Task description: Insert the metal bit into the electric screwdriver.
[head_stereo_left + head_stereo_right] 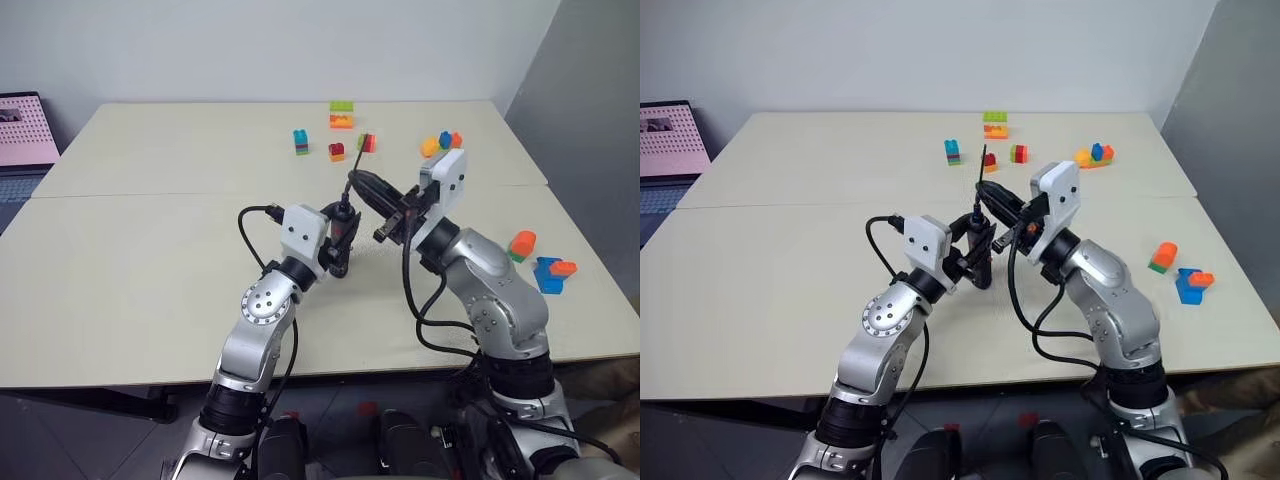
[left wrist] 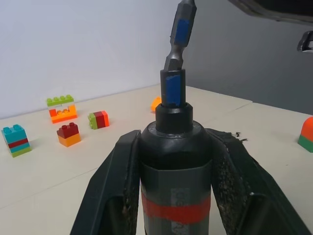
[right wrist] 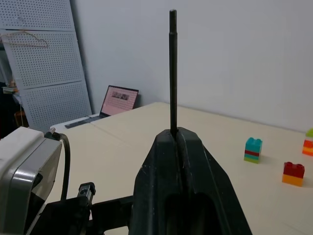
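The electric screwdriver (image 1: 344, 222) stands upright over the middle of the table, black with a red band (image 2: 176, 213). My left gripper (image 1: 338, 246) is shut on its body, one finger (image 2: 110, 196) on each side. My right gripper (image 1: 356, 181) is shut on the metal bit (image 1: 360, 155), and the thin rod (image 3: 172, 73) rises straight past its fingertips. The bit's thicker, blue-marked lower end (image 2: 181, 34) hangs tilted just above the screwdriver's blue-marked collar (image 2: 172, 88), at its mouth. Whether it is seated I cannot tell.
Several toy bricks lie at the table's far side (image 1: 342, 114), (image 1: 301, 141), (image 1: 440, 143), and more near the right edge (image 1: 553, 273). A laptop (image 1: 25, 130) sits beyond the left end. A black cable (image 1: 255, 225) loops off my left wrist.
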Controlling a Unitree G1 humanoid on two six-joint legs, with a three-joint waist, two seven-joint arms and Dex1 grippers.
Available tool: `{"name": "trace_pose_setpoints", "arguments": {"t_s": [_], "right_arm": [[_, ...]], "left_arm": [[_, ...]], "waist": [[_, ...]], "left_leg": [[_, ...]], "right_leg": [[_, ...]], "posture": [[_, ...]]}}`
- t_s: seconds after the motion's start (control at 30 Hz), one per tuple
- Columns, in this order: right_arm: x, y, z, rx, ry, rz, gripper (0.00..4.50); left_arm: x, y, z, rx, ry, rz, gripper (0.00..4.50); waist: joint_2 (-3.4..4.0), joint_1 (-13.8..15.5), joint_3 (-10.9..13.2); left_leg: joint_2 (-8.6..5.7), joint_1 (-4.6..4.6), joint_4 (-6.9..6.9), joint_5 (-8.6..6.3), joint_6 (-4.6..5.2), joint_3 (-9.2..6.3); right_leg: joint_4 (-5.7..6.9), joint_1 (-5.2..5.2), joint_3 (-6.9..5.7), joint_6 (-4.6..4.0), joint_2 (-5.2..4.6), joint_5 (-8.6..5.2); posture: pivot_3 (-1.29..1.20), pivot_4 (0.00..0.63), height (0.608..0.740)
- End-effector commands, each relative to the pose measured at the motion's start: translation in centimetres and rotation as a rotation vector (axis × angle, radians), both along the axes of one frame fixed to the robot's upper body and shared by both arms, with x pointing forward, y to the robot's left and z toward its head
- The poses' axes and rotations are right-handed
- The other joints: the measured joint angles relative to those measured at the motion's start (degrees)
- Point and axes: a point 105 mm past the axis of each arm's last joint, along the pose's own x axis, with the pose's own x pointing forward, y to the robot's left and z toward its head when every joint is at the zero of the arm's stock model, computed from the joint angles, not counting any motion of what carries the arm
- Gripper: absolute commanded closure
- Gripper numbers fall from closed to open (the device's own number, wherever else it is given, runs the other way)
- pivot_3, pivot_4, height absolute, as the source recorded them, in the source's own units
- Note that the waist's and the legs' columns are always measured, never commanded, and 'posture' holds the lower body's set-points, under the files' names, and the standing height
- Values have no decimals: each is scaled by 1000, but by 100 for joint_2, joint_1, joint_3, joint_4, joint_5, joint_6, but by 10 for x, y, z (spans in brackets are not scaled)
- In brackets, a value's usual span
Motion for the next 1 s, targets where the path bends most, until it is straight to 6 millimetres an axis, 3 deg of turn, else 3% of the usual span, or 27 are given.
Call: {"name": "trace_pose_setpoints", "arguments": {"t_s": [0.03, 0.53, 1.0], "right_arm": [[-2, -3, 5, -31, 33, 30, 4500], [-10, -2, 24, -135, 47, 101, 4500], [-8, -9, 23, -226, 58, 97, 4500]], "left_arm": [[-1, 4, -8, 38, 13, 20, 2864], [-4, 4, -12, 72, 5, 7, 2864], [-4, 5, -13, 73, 8, 12, 2864]], "waist": [[0, -3, 0], [0, -2, 0], [0, 0, 0]], "left_leg": [[0, 0, 0, 0, 0, 0], [1, -7, -2, 0, 0, 1], [1, -9, -4, -1, 0, 1]], "right_leg": [[-1, 0, 0, 0, 0, 0], [-4, -7, 0, -1, 0, -1], [-7, -9, -1, -2, -1, -2]], "posture": [[0, 150, 740], [0, 150, 740], [0, 150, 740]]}}
